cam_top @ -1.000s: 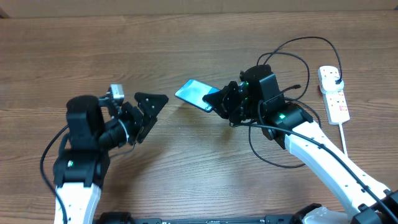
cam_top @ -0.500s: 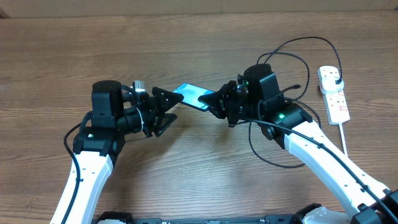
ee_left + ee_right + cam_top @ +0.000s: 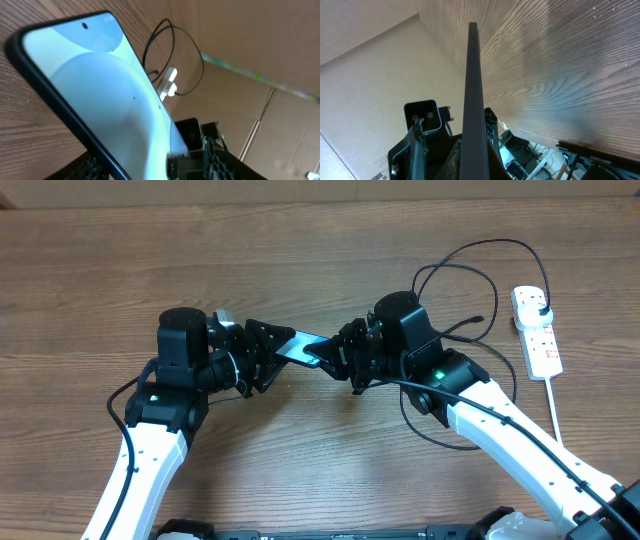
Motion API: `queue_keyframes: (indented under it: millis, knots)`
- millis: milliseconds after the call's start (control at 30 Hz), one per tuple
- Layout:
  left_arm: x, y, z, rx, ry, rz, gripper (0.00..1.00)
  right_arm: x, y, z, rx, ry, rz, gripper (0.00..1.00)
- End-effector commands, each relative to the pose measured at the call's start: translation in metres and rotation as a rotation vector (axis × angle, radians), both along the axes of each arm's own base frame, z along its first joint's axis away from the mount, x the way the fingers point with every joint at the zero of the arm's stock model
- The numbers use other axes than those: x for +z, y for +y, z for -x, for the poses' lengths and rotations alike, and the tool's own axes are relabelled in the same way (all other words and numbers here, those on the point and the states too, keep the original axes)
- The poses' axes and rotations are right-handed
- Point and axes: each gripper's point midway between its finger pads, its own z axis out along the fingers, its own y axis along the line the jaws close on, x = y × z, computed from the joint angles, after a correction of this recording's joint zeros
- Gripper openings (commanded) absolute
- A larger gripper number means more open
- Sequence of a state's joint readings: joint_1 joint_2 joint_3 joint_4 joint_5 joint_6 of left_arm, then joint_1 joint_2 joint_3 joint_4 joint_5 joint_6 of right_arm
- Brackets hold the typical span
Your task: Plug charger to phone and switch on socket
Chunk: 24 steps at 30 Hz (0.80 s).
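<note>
The phone (image 3: 303,347), blue-teal screen with a black edge, is held tilted above the table by my right gripper (image 3: 332,359), which is shut on its right end. My left gripper (image 3: 272,352) is open, its fingers on either side of the phone's left end. The phone fills the left wrist view (image 3: 100,100) and shows edge-on in the right wrist view (image 3: 472,100). The charger (image 3: 470,272), a thin black cable, loops on the table behind the right arm, its plug in the white socket (image 3: 538,338) at the far right. Cable (image 3: 172,55) and socket (image 3: 170,84) show beyond the phone.
The wooden table (image 3: 120,260) runs to a cardboard wall at the back. The socket's thick white cord (image 3: 556,402) runs toward the front right. The left arm's camera housing (image 3: 422,116) shows beside the phone in the right wrist view.
My left arm has swung right and brought its open fingers up to the phone's left end. My right gripper has carried the phone a little to the left.
</note>
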State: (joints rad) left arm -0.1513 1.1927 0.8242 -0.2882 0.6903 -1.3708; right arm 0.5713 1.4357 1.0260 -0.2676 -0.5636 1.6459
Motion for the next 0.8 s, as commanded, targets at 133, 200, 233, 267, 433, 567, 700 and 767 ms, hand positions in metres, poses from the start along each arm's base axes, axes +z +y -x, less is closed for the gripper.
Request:
queue_keyframes:
  millis: [133, 200, 233, 267, 433, 567, 700, 767]
  knots:
    - [-0.008, 0.011, -0.01, 0.161, 0.112, 0.031, 0.52, 0.01, 0.006, 0.005, 0.027, -0.011, -0.029, 0.04]
    - [-0.008, 0.011, -0.011, 0.18, 0.134, 0.047, 0.5, 0.012, 0.008, 0.006, 0.03, -0.012, -0.038, 0.04]
    - [-0.008, 0.011, -0.011, 0.183, 0.137, 0.05, 0.49, 0.013, 0.009, 0.006, 0.028, 0.002, -0.048, 0.04]
    - [-0.008, 0.011, -0.011, 0.184, 0.139, 0.052, 0.48, 0.014, 0.01, 0.007, 0.025, 0.016, -0.057, 0.04]
    - [-0.008, 0.01, -0.01, 0.203, 0.174, 0.081, 0.46, 0.025, 0.023, 0.012, 0.033, 0.022, -0.108, 0.04]
    - [-0.006, 0.008, -0.009, 0.21, 0.206, 0.115, 0.4, 0.034, 0.033, 0.017, 0.054, -0.003, -0.138, 0.04]
    - [-0.005, 0.006, -0.007, 0.197, 0.214, 0.129, 0.3, 0.033, 0.033, 0.016, 0.048, 0.0, -0.135, 0.04]
    - [-0.005, 0.005, -0.006, 0.195, 0.218, 0.132, 0.25, 0.033, 0.033, 0.017, 0.047, 0.003, -0.134, 0.04]
